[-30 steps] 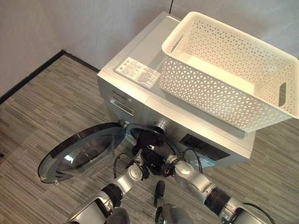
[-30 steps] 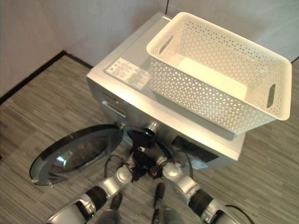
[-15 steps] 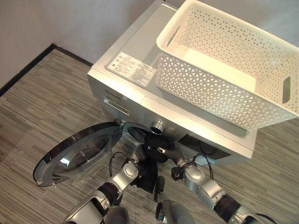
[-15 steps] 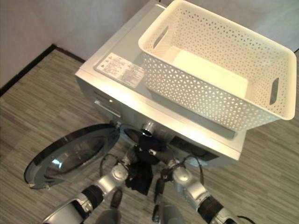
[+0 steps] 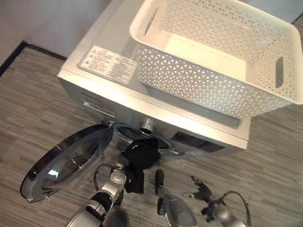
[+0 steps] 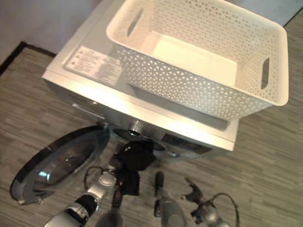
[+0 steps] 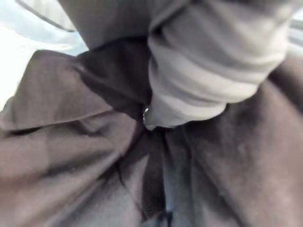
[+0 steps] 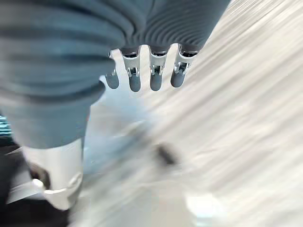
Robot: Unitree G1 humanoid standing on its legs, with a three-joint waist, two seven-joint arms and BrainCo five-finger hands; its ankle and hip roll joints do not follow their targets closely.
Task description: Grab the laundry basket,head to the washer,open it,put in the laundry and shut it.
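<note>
Left eye view: the white laundry basket (image 5: 218, 56) sits empty on top of the washer (image 5: 94, 71), up at twelve to two o'clock. The round glass door (image 5: 66, 161) hangs open toward eight o'clock. The dark laundry (image 5: 139, 158) bunches at the mouth of the drum, about six o'clock, one end drooping below the opening, so it is only partly in. The left hand (image 5: 124, 163) is pressed against that bundle from below; its fingers are buried in the cloth, and I cannot tell whether they are curled or straight. The right hand (image 5: 201, 191) is down at five o'clock, well apart from the washer, fingers loosely spread and holding nothing.

Right eye view: the same layout, with the drooping tail of cloth hanging clear of the drum rim.

Left wrist view: dark, creased fabric lies close against the hand's ribbed cover (image 7: 203, 71). This view shows the folds and softness of the cloth, which the head views cannot; it hides the fingers.

Right wrist view: the right hand's fingers (image 8: 156, 78) hang straight in a row, slightly parted, over bare floor (image 8: 246, 118).

Judgement: the cloth is light, limp and likely to slide back out; it is best bunched at the hanging end and pushed deep.
</note>
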